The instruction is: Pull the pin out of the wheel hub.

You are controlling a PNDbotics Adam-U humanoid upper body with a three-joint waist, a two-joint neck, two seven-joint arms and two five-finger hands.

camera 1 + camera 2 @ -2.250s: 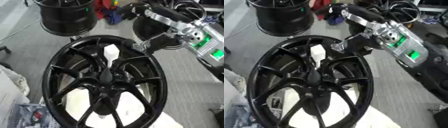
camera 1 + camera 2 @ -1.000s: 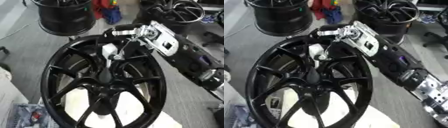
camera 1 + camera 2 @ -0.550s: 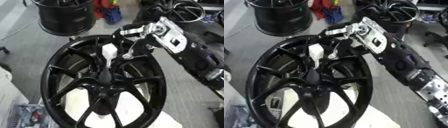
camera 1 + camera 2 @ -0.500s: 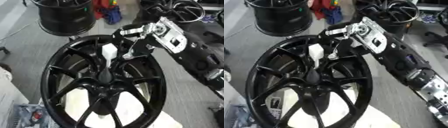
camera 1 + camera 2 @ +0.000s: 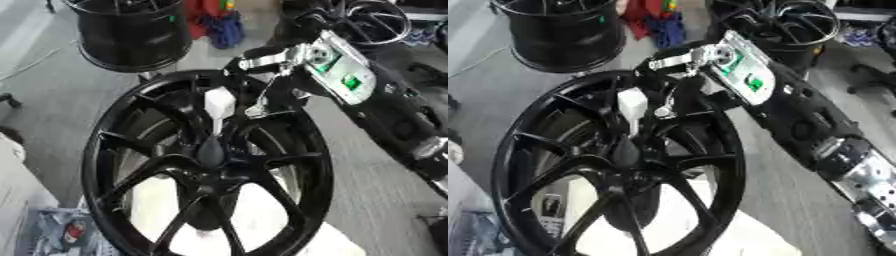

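Reaching from upper right, right hand [image 5: 262, 87] curls beside white block-headed pin [image 5: 218, 104], not pinching it; pin stands in glossy black spoked wheel hub [image 5: 210, 152], frame centre. Risk: fingers snagging spokes.

The pin [image 5: 218, 106] stands in the wheel hub [image 5: 210, 150]; the right robot hand [image 5: 262, 82] is just right of it, a second wheel [image 5: 131, 32] far left.
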